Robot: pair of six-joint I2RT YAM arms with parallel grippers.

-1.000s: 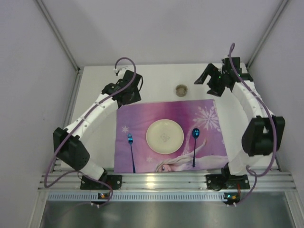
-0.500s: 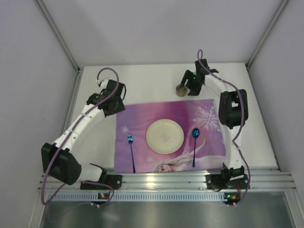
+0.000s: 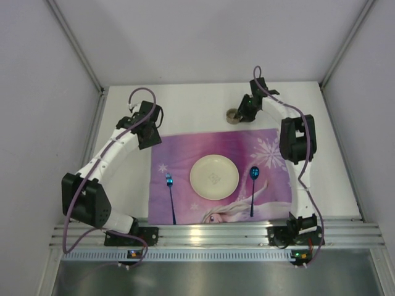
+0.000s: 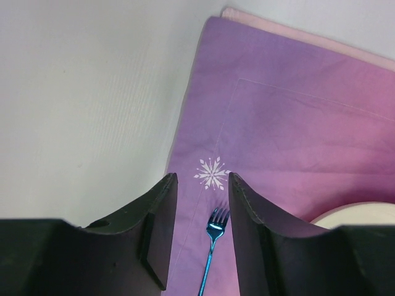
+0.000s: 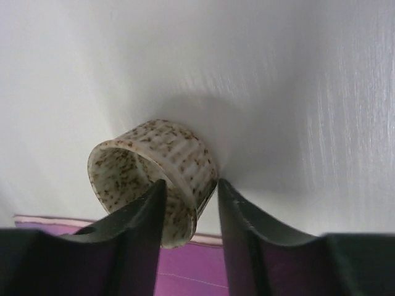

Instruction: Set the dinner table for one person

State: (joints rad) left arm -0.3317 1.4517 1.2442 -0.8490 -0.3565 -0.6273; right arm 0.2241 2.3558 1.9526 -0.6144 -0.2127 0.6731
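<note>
Bench (image 3: 191,102), white and matte, filled the floor of the enclosure, with both arms reaching over its far half. A purple-pink placemat (image 3: 247,145) printed with snowflakes and a cartoon girl lay on its near middle. On the placemat sat a pale round plate (image 3: 214,177), with a blue fork (image 3: 170,197) to its left and a blue spoon (image 3: 253,185) to its right, both apart from the plate.

A small speckled cup (image 3: 234,115) stood on the bare bench just beyond the placemat's far edge. The right hand (image 5: 190,188) was down at this cup. In the right wrist view one finger sat over the cup's mouth and the other just outside its wall, so the near wall lay between them. They were still closing and had not yet clamped on it.

The left hand (image 4: 200,182) hung above the placemat's left edge near its far corner. Its fingers stood apart with nothing between them, and the fork's tines showed below through the gap.
</note>
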